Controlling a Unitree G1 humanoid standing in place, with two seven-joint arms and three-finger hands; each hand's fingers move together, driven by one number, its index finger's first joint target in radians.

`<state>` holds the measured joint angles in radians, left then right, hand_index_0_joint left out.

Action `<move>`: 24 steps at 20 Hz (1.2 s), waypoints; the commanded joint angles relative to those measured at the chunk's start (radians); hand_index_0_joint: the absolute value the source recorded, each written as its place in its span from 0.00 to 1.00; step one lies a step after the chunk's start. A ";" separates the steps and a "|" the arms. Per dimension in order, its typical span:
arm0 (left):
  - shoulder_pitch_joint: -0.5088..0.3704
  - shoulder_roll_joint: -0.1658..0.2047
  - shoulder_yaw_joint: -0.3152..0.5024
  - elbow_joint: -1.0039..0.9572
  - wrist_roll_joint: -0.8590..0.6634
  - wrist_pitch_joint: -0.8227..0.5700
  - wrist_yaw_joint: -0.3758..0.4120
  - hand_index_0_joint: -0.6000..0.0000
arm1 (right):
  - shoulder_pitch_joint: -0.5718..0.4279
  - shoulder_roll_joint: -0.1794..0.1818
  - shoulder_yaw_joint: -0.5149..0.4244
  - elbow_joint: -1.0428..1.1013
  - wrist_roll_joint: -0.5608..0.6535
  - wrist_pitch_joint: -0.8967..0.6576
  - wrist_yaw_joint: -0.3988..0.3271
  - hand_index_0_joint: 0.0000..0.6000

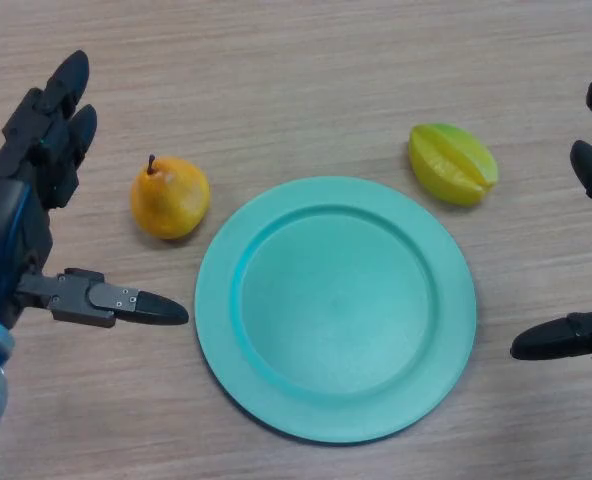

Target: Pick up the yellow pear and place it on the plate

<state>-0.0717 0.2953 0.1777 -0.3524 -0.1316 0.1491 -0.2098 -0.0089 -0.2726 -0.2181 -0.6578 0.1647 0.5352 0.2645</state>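
A yellow pear [169, 198] with a short brown stem lies on the wooden table, just left of a round green plate [276, 390]. The plate holds nothing. My left hand [21, 215] is open at the left edge, its fingers above and left of the pear and its thumb [126, 302] stretched out below the pear, close to the plate's left rim. It does not touch the pear. My right hand [591, 335] is open at the right edge, apart from the plate.
A yellow-green starfruit [453, 163] lies on the table beyond the plate's upper right rim, between the plate and my right hand.
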 commanded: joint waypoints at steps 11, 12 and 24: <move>-0.090 0.081 0.101 0.120 0.014 -0.285 0.053 1.00 | -0.027 -0.034 -0.049 -0.054 0.007 -0.134 -0.003 0.00; -0.106 0.088 0.093 0.160 0.027 -0.310 0.059 1.00 | -0.027 -0.035 -0.047 -0.051 0.003 -0.138 -0.002 0.00; -0.390 0.107 -0.019 0.805 0.094 -0.579 0.172 1.00 | -0.035 -0.038 -0.044 -0.017 -0.022 -0.177 -0.017 0.00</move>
<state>-0.4158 0.3597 0.1123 0.5241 -0.0289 -0.2762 -0.0819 -0.0190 -0.2727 -0.2154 -0.6205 0.1439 0.5187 0.2640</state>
